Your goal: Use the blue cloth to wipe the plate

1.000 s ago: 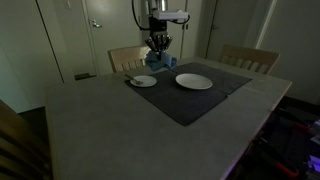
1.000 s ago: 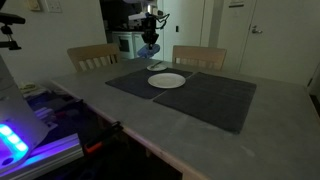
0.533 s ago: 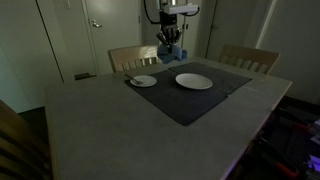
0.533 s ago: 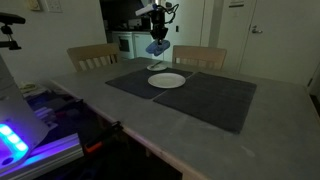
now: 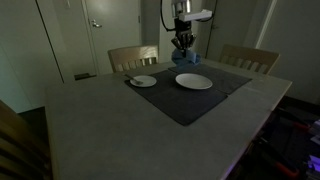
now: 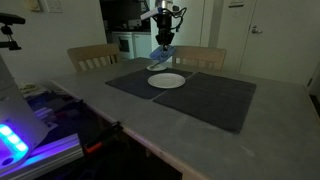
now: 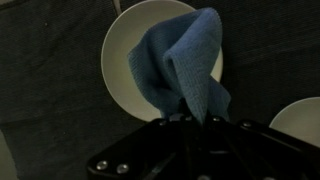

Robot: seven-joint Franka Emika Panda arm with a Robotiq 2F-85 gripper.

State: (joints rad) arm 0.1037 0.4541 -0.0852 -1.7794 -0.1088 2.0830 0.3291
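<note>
Above the larger plate [image 7: 122, 55], the tool [image 7: 196, 118] pinches the blue cloth [image 7: 178, 60] by one end — hanging slack, presumably ready for wiping.

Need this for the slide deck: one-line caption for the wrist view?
Wrist view: gripper holds the blue cloth dangling above a white plate on the dark placemat, second plate at frame edge.

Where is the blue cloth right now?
In the wrist view the blue cloth hangs from the gripper, above the larger plate on the dark mat.
</note>
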